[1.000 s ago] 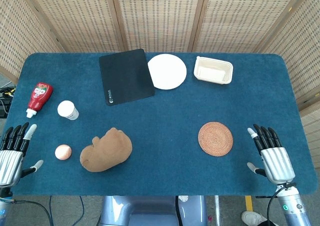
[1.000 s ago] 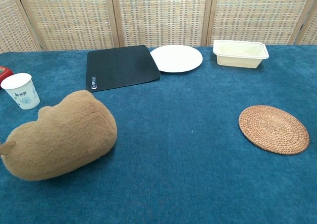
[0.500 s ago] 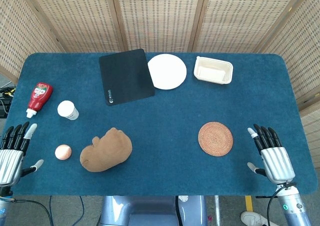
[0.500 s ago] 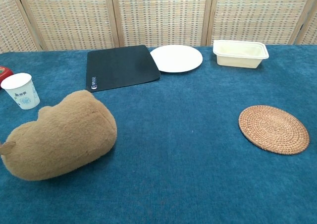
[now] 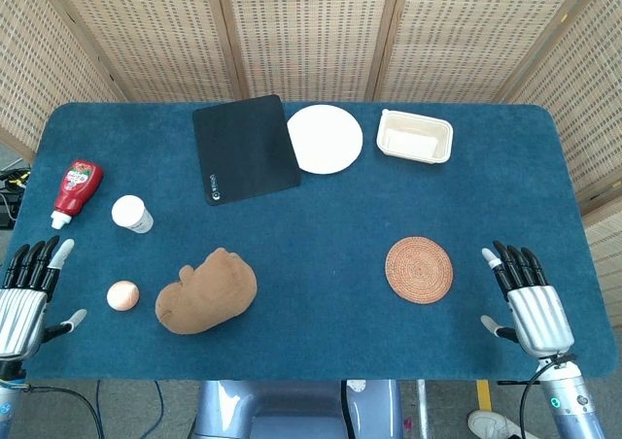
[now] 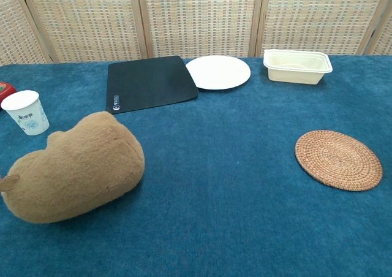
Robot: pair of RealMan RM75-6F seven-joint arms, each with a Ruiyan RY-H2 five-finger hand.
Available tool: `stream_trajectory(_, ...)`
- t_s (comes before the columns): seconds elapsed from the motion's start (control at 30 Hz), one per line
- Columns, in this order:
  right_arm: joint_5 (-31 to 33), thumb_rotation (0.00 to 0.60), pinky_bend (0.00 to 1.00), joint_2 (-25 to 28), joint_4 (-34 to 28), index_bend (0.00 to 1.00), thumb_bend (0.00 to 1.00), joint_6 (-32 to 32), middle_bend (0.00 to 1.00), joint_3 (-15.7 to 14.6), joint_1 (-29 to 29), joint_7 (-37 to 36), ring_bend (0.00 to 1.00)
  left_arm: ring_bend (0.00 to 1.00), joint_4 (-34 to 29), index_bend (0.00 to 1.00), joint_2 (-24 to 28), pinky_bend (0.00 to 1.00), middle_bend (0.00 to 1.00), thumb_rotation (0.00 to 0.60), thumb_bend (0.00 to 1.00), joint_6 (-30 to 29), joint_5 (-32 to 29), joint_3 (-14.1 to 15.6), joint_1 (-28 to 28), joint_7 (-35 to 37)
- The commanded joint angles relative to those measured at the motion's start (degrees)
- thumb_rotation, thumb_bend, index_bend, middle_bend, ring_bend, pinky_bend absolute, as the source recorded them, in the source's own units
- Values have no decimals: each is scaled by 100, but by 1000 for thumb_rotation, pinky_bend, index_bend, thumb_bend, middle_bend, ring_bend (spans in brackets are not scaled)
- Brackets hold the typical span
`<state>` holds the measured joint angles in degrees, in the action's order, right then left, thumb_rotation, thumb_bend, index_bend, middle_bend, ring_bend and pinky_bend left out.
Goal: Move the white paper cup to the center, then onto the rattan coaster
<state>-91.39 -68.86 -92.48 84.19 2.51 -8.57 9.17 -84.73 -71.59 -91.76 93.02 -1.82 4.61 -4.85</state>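
The white paper cup [image 5: 130, 214] stands upright on the left side of the blue table; the chest view shows the cup [image 6: 26, 112] at its left edge. The round rattan coaster [image 5: 419, 269] lies flat on the right side, and the chest view has the coaster [image 6: 338, 159] at its right. My left hand [image 5: 24, 290] hovers at the front left corner, fingers spread, holding nothing, well below the cup. My right hand [image 5: 526, 300] is at the front right edge, fingers spread and empty, just right of the coaster. Neither hand appears in the chest view.
A brown plush toy [image 5: 206, 291] lies between the cup and the table's middle. A small peach ball [image 5: 122, 294] and a ketchup bottle [image 5: 76, 190] are at the left. A black mat [image 5: 245, 148], white plate [image 5: 325, 139] and cream tray [image 5: 415, 137] line the back.
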Motion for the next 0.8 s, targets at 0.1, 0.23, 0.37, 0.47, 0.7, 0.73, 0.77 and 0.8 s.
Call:
stream_trajectory(0.1,3,600,0,4,3,0,48,5,0,-3,7,-10,0,0,14,0,102,0,0,600,84,176,-65,-80,137,200)
stream_trajectory(0.23,-12,600,0,-1,-4,0,47,6,0,-6,3,7,0,0,66,0,282,0,0,600,84,491,-226,-227,351,287)
stream_trajectory(0.37,-7,600,0,-15,-4,0,46,-9,0,-7,-2,43,0,0,119,0,524,0,0,600,83,997,-433,-383,661,375)
stream_trajectory(0.47,12,600,0,-22,2,0,48,-24,0,-2,-6,55,0,0,135,0,678,0,0,600,83,1381,-589,-476,882,444)
stream_trajectory(0.7,91,600,0,-24,44,0,48,-61,0,25,-13,1,0,0,315,0,890,0,0,600,83,2401,-1149,-766,1469,424)
stream_trajectory(0.73,103,600,0,-27,52,0,48,-73,0,29,-18,-2,0,0,338,0,898,0,0,600,83,2530,-1217,-795,1545,402)
stream_trajectory(0.77,115,600,0,-29,62,0,49,-86,0,30,-22,-2,0,0,359,0,905,0,0,600,82,2666,-1285,-824,1626,380)
stream_trajectory(0.8,129,600,0,-34,71,0,48,-103,0,32,-28,-1,0,0,381,0,919,0,0,600,83,2884,-1388,-871,1759,347)
